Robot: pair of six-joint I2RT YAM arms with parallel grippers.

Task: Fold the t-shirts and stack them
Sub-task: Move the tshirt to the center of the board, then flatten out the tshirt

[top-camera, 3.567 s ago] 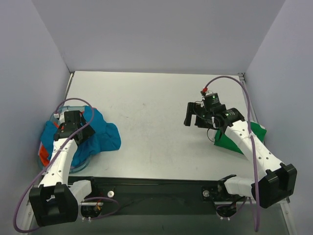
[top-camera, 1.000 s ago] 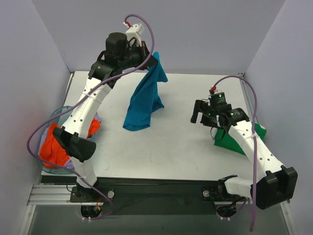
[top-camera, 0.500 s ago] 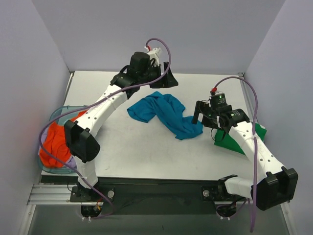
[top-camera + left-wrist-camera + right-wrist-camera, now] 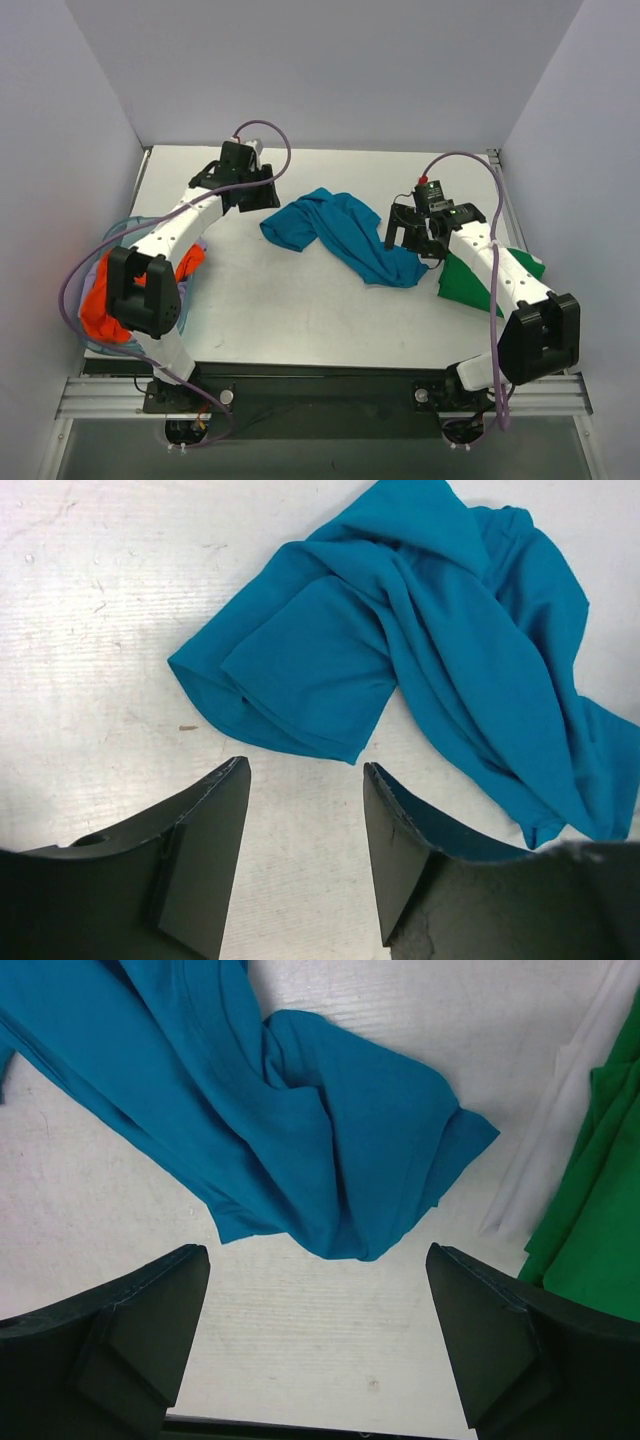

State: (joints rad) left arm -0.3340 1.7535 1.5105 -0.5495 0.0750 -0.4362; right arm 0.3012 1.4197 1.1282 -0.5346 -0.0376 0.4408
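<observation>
A teal-blue t-shirt (image 4: 340, 232) lies crumpled on the middle of the table, its folds filling the left wrist view (image 4: 400, 650). My left gripper (image 4: 262, 196) hangs just left of it, open, with only bare table between its fingers (image 4: 305, 770). My right gripper (image 4: 408, 240) stands wide open over the shirt's right end (image 4: 300, 1130), holding nothing (image 4: 315, 1257). A green t-shirt (image 4: 492, 282) lies folded at the right, under the right arm. The orange t-shirt (image 4: 105, 305) and a lavender one (image 4: 152, 338) sit bunched in the basket at the left.
The light blue basket (image 4: 122, 229) stands at the table's left edge beside the left arm. A white strip (image 4: 560, 1130) shows next to the green t-shirt (image 4: 600, 1230). Grey walls close in the left, back and right.
My left gripper has let go of the teal t-shirt, which dropped from hanging to lying on the table. The left arm has drawn back to the left. The right gripper has edged toward the shirt.
</observation>
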